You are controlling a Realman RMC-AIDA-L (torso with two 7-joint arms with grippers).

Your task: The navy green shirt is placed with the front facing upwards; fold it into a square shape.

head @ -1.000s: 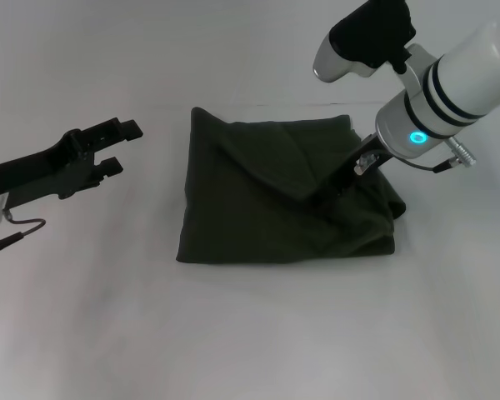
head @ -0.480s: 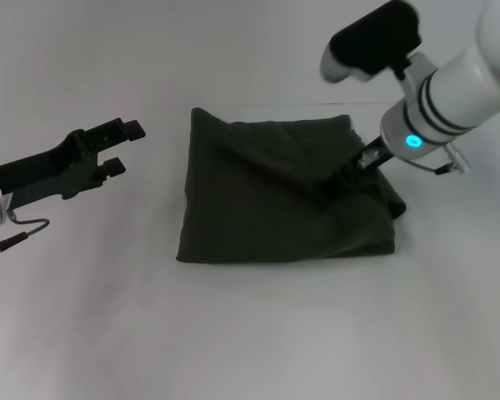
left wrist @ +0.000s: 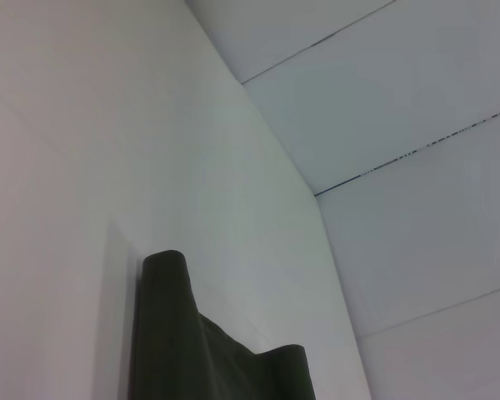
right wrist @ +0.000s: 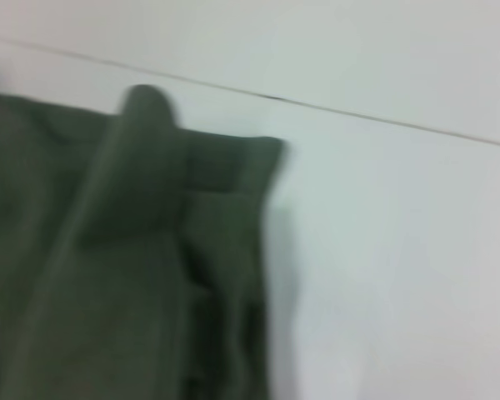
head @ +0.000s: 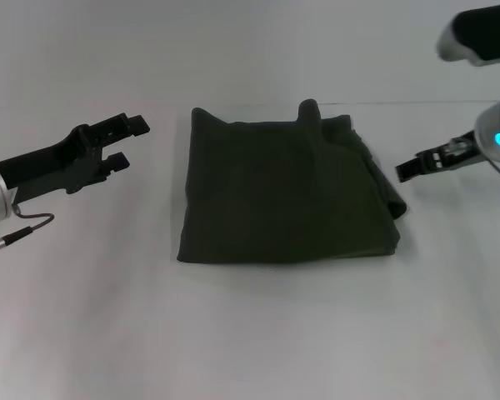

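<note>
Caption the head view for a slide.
Folded shirt on the table, left gripper and right gripper clear on either side.

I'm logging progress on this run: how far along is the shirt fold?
Mostly done: the navy green shirt lies folded into a rough square on the table, plain side up. Nothing is in hand: the right gripper sits just off its right edge and the left gripper hovers open to its left. Left: a bump at the far edge and the uneven right side.
</note>
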